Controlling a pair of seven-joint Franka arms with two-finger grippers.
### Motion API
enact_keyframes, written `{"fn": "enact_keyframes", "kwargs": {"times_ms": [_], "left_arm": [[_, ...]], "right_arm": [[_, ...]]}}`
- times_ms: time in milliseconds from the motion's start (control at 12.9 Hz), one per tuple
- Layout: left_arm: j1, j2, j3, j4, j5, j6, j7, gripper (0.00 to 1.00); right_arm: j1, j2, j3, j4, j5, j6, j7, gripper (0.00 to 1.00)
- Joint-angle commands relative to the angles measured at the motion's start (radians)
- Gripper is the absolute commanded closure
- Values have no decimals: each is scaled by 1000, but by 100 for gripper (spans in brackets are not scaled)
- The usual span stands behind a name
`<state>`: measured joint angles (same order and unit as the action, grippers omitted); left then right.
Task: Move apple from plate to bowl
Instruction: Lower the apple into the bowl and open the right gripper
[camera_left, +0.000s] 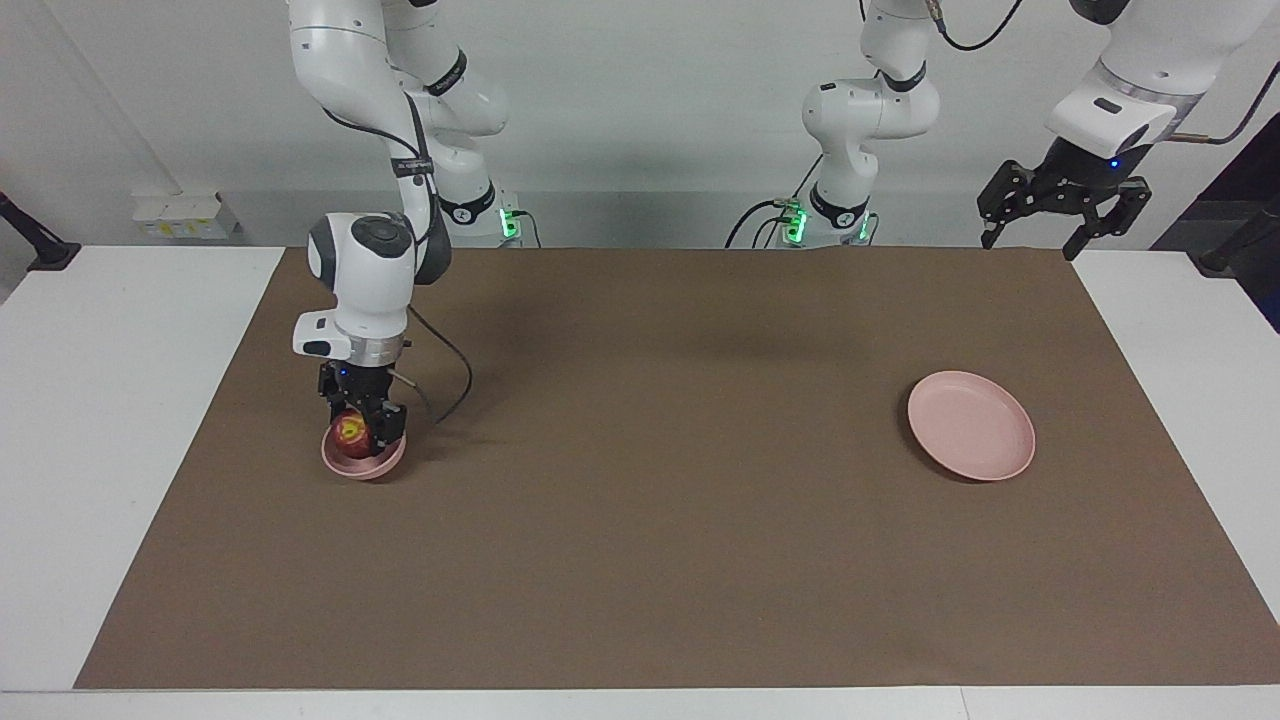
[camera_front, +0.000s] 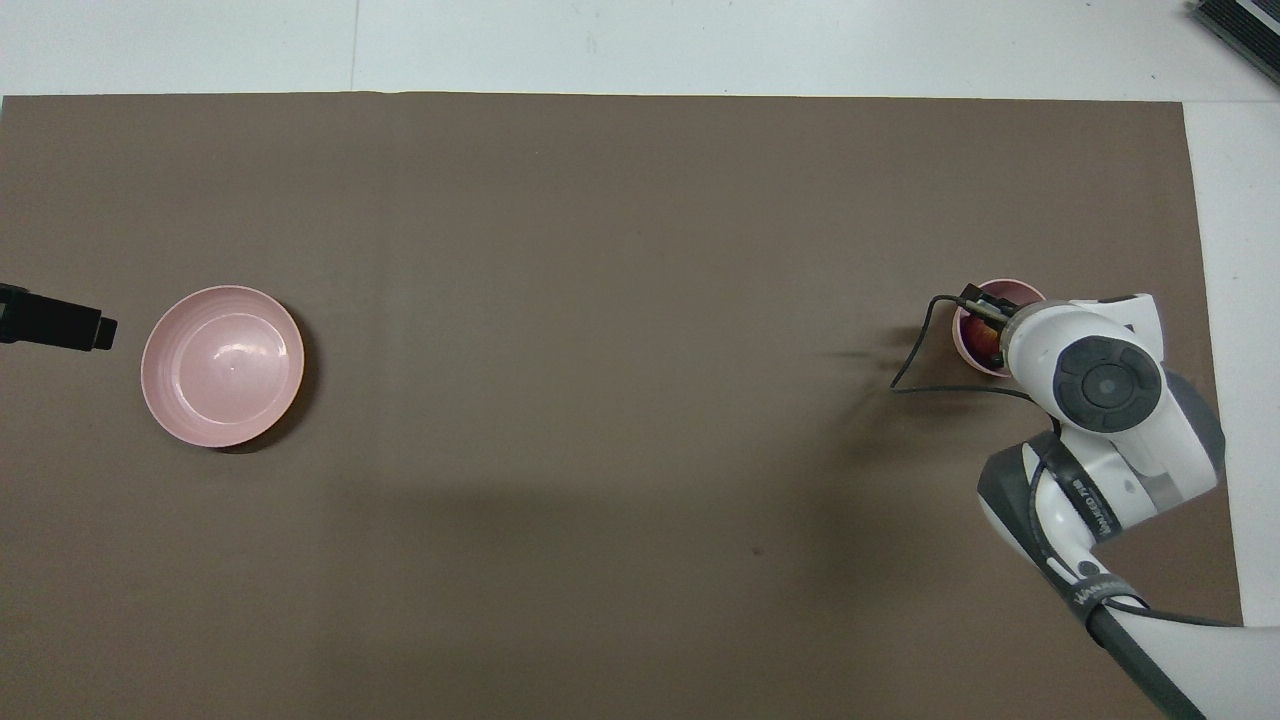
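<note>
The dark red apple (camera_left: 351, 431) is low in the small deep pink bowl (camera_left: 363, 464) at the right arm's end of the table. My right gripper (camera_left: 362, 436) reaches straight down into the bowl, its fingers on either side of the apple, still open. In the overhead view my right wrist covers most of the bowl (camera_front: 1012, 292), and a sliver of the apple (camera_front: 985, 342) shows. The flat pink plate (camera_left: 970, 425) lies bare at the left arm's end and also shows from overhead (camera_front: 222, 365). My left gripper (camera_left: 1032, 238) waits open, raised beside the plate's end.
A brown mat (camera_left: 640, 520) covers the table, with white table surface (camera_left: 120, 400) at both ends. A black cable (camera_left: 455, 375) loops from my right wrist down over the mat beside the bowl. My left gripper's tip (camera_front: 60, 325) shows at the overhead view's edge.
</note>
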<state>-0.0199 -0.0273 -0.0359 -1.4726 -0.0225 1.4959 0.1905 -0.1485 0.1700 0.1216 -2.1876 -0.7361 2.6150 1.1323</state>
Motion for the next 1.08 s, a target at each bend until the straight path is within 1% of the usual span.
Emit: {"fn": "enact_keyframes", "kwargs": {"times_ms": [0, 77, 309, 464, 618, 850, 1005], "left_arm": [[-2, -6, 4, 9, 16, -22, -5, 0], [0, -6, 4, 9, 16, -22, -6, 0], [0, -6, 4, 9, 16, -22, -6, 0], [0, -6, 4, 9, 16, -22, -6, 0], [0, -6, 4, 9, 16, -22, -6, 0], [0, -6, 4, 9, 16, -22, -6, 0], [0, -6, 4, 9, 16, -22, -6, 0]], "right_arm": [[-6, 6, 7, 15, 51, 7, -63, 0], [-2, 15, 9, 32, 105, -12, -110, 0], [1, 55, 7, 153, 260, -97, -316, 0], [-2, 72, 7, 227, 373, -182, -446, 0], [1, 77, 7, 311, 539, -315, -604, 0], [1, 72, 7, 385, 589, -482, -829, 0], [0, 63, 7, 446, 679, -628, -955, 0]]}}
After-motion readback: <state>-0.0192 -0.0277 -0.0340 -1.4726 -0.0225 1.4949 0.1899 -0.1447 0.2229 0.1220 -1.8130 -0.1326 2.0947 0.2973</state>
